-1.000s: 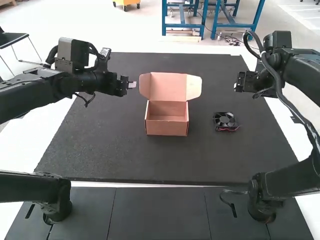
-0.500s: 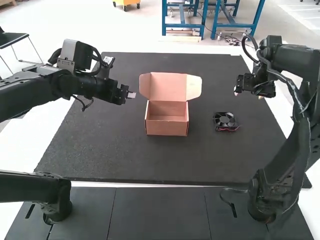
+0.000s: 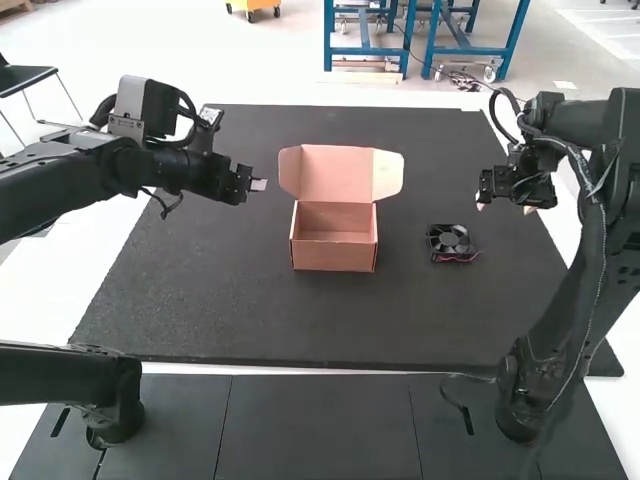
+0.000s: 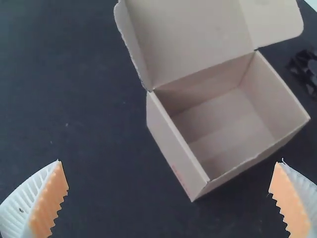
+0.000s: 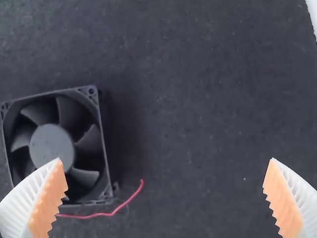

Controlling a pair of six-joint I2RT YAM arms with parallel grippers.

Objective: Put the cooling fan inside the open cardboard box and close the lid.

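Note:
An open cardboard box (image 3: 333,235) stands mid-mat with its lid (image 3: 340,173) raised behind it; its inside (image 4: 225,136) holds nothing. A small black cooling fan (image 3: 448,240) with a thin red wire (image 5: 114,208) lies flat on the mat to the box's right. My left gripper (image 3: 256,185) hovers open to the left of the lid, above the mat, its orange-padded fingers (image 4: 47,201) spread wide. The right gripper (image 3: 483,192) hangs open above and to the right of the fan (image 5: 54,144), with nothing between its fingers (image 5: 285,198).
A black foam mat (image 3: 200,290) covers the table; white table surface shows at both sides. A corner of the fan (image 4: 304,69) peeks past the box in the left wrist view. Both arm bases stand at the near edge.
The right gripper has moved down toward the fan's side. The left gripper has shifted a little, staying beside the box lid. Box and fan have not moved.

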